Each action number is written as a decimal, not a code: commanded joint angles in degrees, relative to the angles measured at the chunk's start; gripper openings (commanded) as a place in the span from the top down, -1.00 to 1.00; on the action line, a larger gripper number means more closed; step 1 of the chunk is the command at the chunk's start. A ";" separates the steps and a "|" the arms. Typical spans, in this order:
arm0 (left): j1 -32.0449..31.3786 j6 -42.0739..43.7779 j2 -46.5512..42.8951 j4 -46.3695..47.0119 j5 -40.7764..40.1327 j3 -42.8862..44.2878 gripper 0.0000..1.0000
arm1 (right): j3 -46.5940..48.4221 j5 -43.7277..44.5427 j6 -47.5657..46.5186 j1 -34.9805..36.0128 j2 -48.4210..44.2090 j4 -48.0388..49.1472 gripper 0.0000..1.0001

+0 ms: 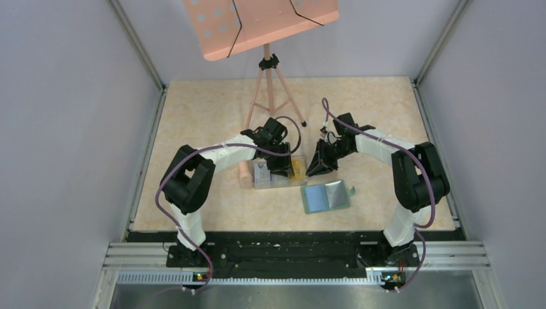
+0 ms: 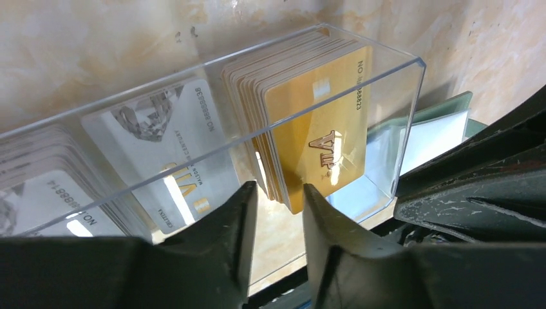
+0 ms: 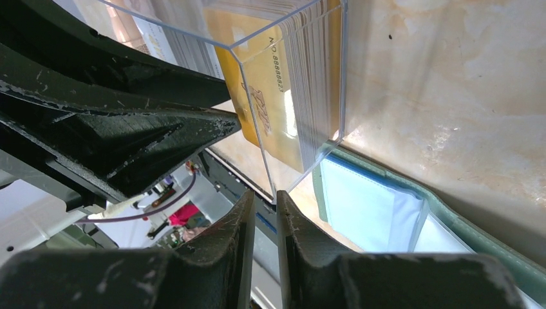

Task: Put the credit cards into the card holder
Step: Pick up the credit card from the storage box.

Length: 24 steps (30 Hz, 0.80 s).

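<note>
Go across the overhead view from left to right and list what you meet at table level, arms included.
Left arm → clear box with the credit cards standing in it → card holder, lying open → right arm.

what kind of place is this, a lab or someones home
Most likely a robotics lab test cell: a left arm and right arm bolted to a metal rail, with plain grey walls closing in the table.
</note>
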 commanded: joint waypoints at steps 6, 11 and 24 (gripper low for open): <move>0.03 0.25 -0.32 0.38 -0.82 2.13 0.54 | -0.65 -0.99 0.31 0.81 -3.11 1.36 0.67; -0.03 0.43 1.00 0.44 -0.22 2.54 0.57 | -0.75 -0.95 0.08 0.79 -3.01 1.39 0.68; -0.57 1.67 0.43 1.92 2.15 4.97 1.00 | -0.81 -1.22 -0.03 0.77 -2.63 1.36 0.70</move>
